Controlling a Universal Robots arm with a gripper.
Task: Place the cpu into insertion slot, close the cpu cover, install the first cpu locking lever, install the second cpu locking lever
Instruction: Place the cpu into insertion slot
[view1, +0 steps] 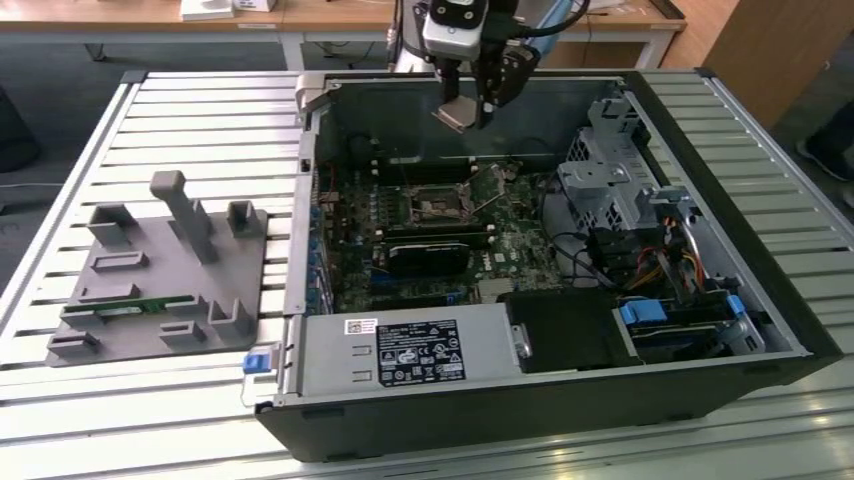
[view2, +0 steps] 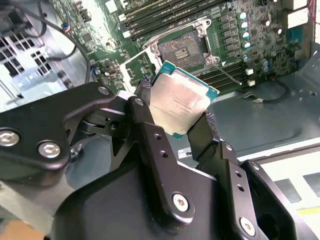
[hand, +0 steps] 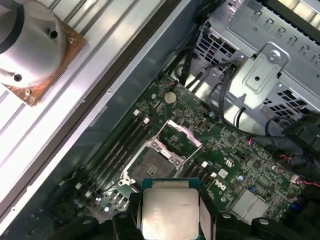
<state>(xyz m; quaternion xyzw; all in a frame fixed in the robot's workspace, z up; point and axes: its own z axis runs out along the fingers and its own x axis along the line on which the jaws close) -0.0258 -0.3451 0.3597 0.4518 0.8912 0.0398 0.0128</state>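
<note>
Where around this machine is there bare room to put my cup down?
The slatted metal table is bare beyond the grey plastic fixture and along the open black computer case on the exterior view's right. Inside the case it is crowded: green motherboard, coloured cables, silver drive cage, with the jaws holding the small silvery square cpu above.

An open black computer case (view1: 467, 425) lies on a slatted metal tabletop (view1: 747, 120). Inside it are a silver power supply (view1: 400, 352) at the near wall, a perforated drive cage (view1: 607, 185) (coloured cables (view1: 667, 265) trail beside it) and a long black card (view1: 427, 255). Beside the case, at the exterior view's left, sits a grey fixture plate (view1: 147, 290) with upright posts.
</note>
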